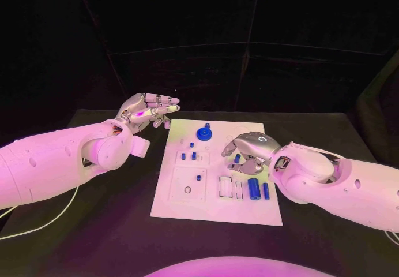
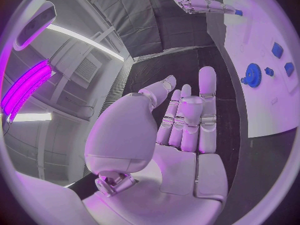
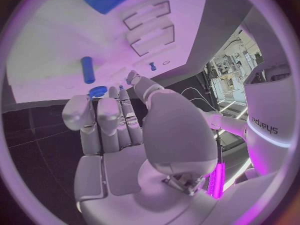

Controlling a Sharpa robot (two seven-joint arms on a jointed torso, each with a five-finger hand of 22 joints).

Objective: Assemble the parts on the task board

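Note:
The white task board (image 1: pixel 249 213) lies in the middle of the black table. On it a blue gear (image 1: pixel 204 134) stands near the far edge, and small blue pegs (image 1: pixel 188 156) stand further in. A thick blue cylinder (image 1: pixel 253 188) and a thin one (image 1: pixel 266 191) lie at the right. My right hand (image 1: pixel 248 153) arches over the board with its fingertips still well above a small blue peg (image 1: pixel 237 158). The peg's round top (image 3: pixel 97 91) shows just past the fingertips (image 3: pixel 112 107), and it is not gripped yet. My left hand (image 1: pixel 150 112) hovers off the board's far left corner, fingers apart and holding nothing.
Empty rectangular slots (image 1: pixel 226 186) lie beside the thick cylinder. A round hole (image 1: pixel 188 190) and a tiny blue piece (image 1: pixel 199 176) sit in the board's left half. Bare black table (image 1: pixel 100 231) surrounds the board, and a white cable (image 1: pixel 50 222) runs under my left arm.

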